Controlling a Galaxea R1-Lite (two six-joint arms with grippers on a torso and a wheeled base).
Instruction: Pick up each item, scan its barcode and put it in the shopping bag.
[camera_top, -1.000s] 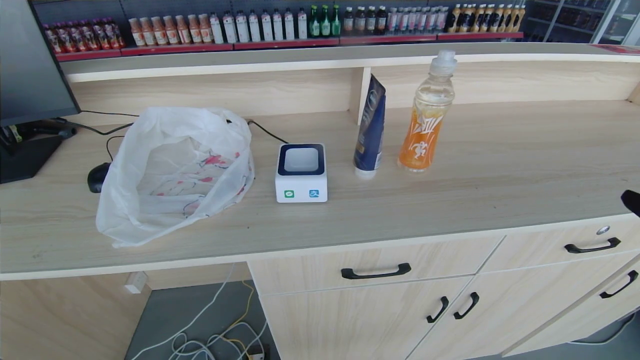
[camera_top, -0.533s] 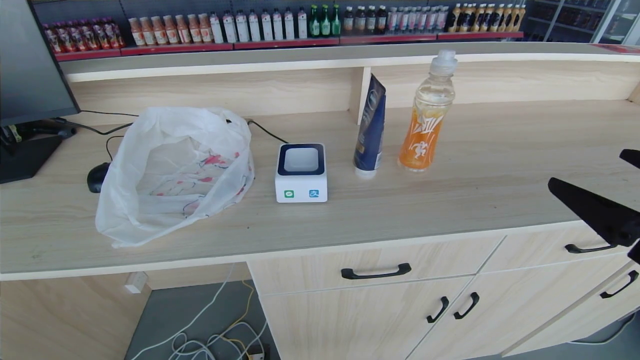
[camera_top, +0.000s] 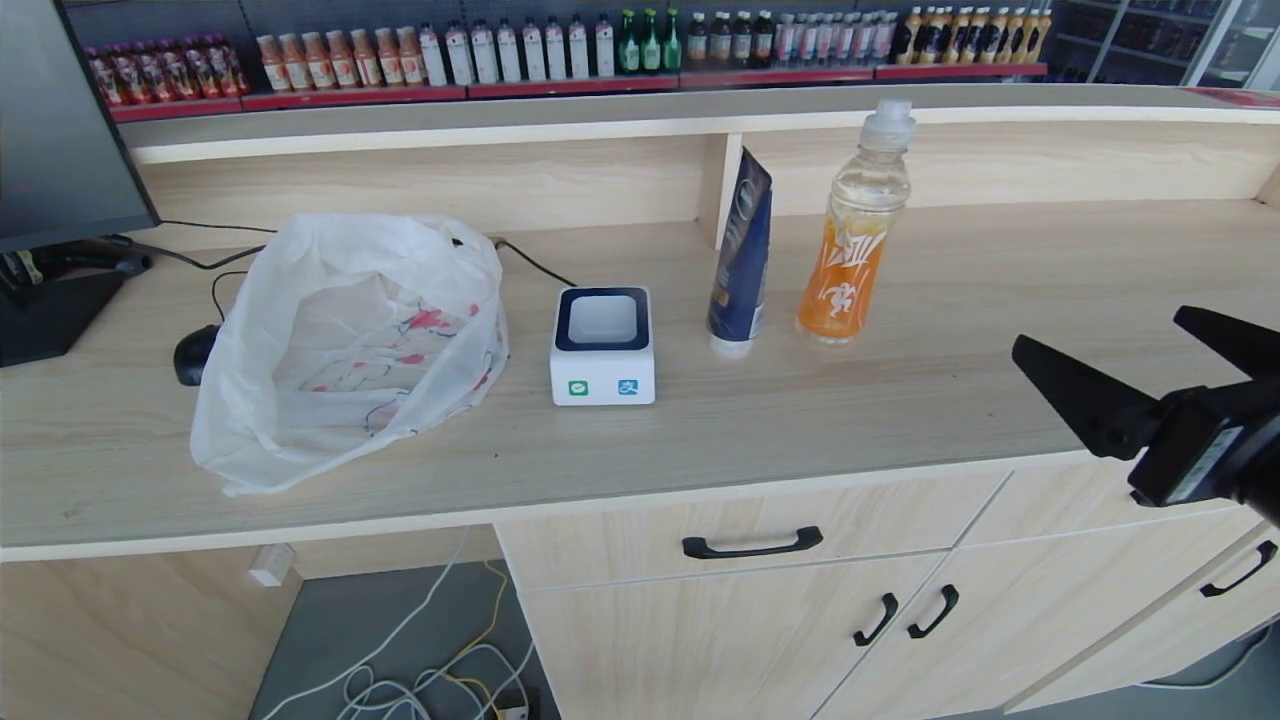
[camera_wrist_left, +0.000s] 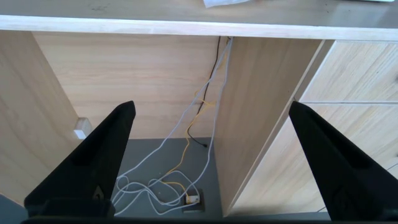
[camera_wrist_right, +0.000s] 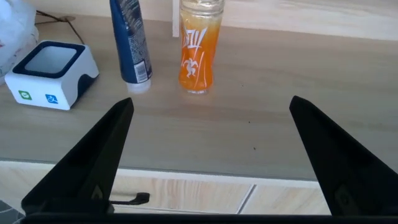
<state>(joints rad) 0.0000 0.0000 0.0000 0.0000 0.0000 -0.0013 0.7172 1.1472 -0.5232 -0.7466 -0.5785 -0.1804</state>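
An orange drink bottle (camera_top: 855, 225) (camera_wrist_right: 200, 46) and a dark blue tube (camera_top: 741, 255) (camera_wrist_right: 132, 43) stand upright side by side on the wooden counter (camera_top: 900, 400). To their left sits a white scanner box (camera_top: 602, 345) (camera_wrist_right: 48, 74), then an open white shopping bag (camera_top: 345, 345). My right gripper (camera_top: 1130, 365) (camera_wrist_right: 211, 162) is open at the counter's front right edge, well short of the bottle, with nothing between its fingers. My left gripper (camera_wrist_left: 211, 162) is open in front of the counter, facing the cables on the floor.
A black mouse (camera_top: 192, 355) lies left of the bag, with a monitor (camera_top: 60, 120) at the far left. A raised ledge and divider (camera_top: 725, 175) stand behind the tube. Drawers with black handles (camera_top: 750, 545) run under the counter. Shelves of bottles line the back.
My right gripper has come in from the right edge, moving left toward the counter's front. The items, scanner and bag have not moved.
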